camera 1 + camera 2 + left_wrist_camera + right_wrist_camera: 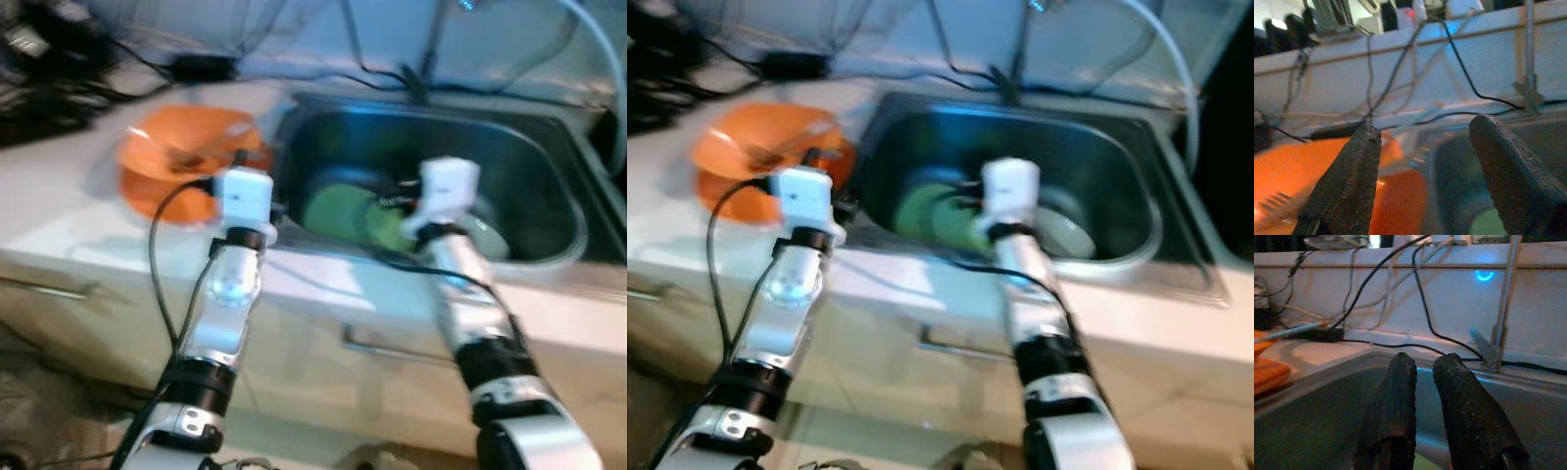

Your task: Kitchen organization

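Observation:
Stacked orange bowls (181,162) sit on the white counter left of the steel sink (534,186); a fork (1273,201) lies in the top one. Inside the sink lie a green plate (338,208) and a pale bowl (492,235). My left gripper (1425,169) is open and empty, hovering at the sink's left rim between the orange bowls and the basin. My right gripper (1424,369) is shut on nothing and held over the sink above the green plate, pointing toward the back wall.
Black cables (196,67) and a power adapter lie along the back of the counter. A faucet pipe (1501,328) rises behind the sink. A white hose (607,69) curves at the right. Drawer handles (377,345) run below the counter edge.

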Motion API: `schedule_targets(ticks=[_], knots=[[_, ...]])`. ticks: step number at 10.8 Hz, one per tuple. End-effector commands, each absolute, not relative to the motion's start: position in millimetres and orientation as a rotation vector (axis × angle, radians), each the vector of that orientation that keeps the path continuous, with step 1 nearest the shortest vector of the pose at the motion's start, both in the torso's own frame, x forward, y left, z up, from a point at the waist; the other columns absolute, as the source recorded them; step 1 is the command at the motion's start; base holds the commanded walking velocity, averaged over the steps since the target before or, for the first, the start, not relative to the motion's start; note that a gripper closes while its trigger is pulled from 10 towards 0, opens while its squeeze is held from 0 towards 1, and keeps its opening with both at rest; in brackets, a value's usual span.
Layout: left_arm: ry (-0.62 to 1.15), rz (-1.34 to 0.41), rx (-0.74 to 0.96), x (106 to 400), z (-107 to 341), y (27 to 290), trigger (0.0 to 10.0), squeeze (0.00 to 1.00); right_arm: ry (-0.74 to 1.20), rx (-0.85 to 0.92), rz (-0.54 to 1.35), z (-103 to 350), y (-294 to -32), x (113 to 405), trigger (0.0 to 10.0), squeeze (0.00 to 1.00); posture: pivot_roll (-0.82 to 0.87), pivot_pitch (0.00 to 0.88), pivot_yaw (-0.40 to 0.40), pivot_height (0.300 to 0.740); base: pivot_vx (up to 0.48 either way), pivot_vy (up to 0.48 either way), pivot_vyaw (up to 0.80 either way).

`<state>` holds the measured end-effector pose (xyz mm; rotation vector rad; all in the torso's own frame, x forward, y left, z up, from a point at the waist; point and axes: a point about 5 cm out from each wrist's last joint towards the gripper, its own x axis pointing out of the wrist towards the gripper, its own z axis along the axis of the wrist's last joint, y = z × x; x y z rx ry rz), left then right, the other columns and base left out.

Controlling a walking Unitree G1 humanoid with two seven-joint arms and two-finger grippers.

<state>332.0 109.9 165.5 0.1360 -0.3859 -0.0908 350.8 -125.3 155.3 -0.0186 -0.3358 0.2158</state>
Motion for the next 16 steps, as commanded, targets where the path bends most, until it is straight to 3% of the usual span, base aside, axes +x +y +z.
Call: schedule_targets(ticks=[1,4,6,8,9,12,16], knots=[[-0.399,-0.076,0.153,331.5,167.9,115.6,10.0,0.00,-0.329,0.000,0.228,152.4,-119.9,349.6,10.0,0.00,0.10,0.090,0.008,0.740,0.000,0.000,0.00],[-0.443,-0.175,0.244,329.4,181.9,108.8,10.0,0.00,-0.327,0.010,0.229,152.6,-119.7,350.0,10.0,0.00,0.11,0.088,0.009,0.740,0.000,0.000,0.00],[-0.501,-0.321,0.570,331.9,198.8,107.2,10.0,0.00,-0.325,0.015,0.229,152.8,-119.1,350.9,10.0,0.00,0.11,0.080,0.014,0.740,0.000,0.000,0.00],[-0.500,-0.371,0.742,334.8,205.6,111.6,10.0,0.00,-0.325,0.021,0.233,152.8,-117.0,351.2,10.0,0.00,0.12,0.074,0.016,0.740,0.000,0.000,0.00],[-0.477,-0.386,0.992,342.8,209.2,112.5,10.0,0.00,-0.325,0.025,0.236,153.0,-116.0,351.8,10.0,0.00,0.12,0.066,0.018,0.740,0.000,0.000,0.00],[-0.404,-0.351,1.130,361.5,207.4,110.6,10.0,0.00,-0.329,0.027,0.233,154.4,-116.3,352.5,10.0,0.00,0.11,0.059,0.020,0.740,0.000,0.000,0.00],[-0.326,-0.337,1.178,371.4,204.2,112.4,10.0,0.00,-0.328,0.029,0.222,154.2,-118.4,352.8,10.0,0.00,0.11,0.068,0.021,0.740,0.000,0.000,0.00]])
